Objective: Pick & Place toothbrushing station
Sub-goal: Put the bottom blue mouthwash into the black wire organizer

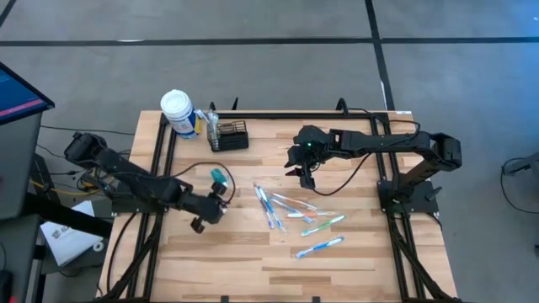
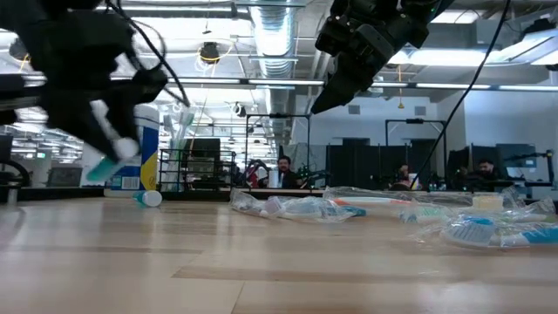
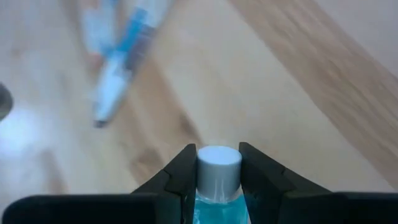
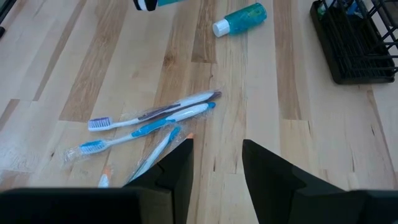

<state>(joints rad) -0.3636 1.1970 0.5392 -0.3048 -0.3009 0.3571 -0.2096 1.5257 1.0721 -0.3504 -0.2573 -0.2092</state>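
The left gripper is clamped on a small teal bottle, the right gripper hangs open and empty above the table, and the black wire-mesh caddy stands only partly filled at the table's far edge, so most remains.

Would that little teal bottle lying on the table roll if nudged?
Probably: the teal bottle looks round and lies on its side on the table, so a nudge could roll it. Its plastic looks smooth, so it might slip in jaws.
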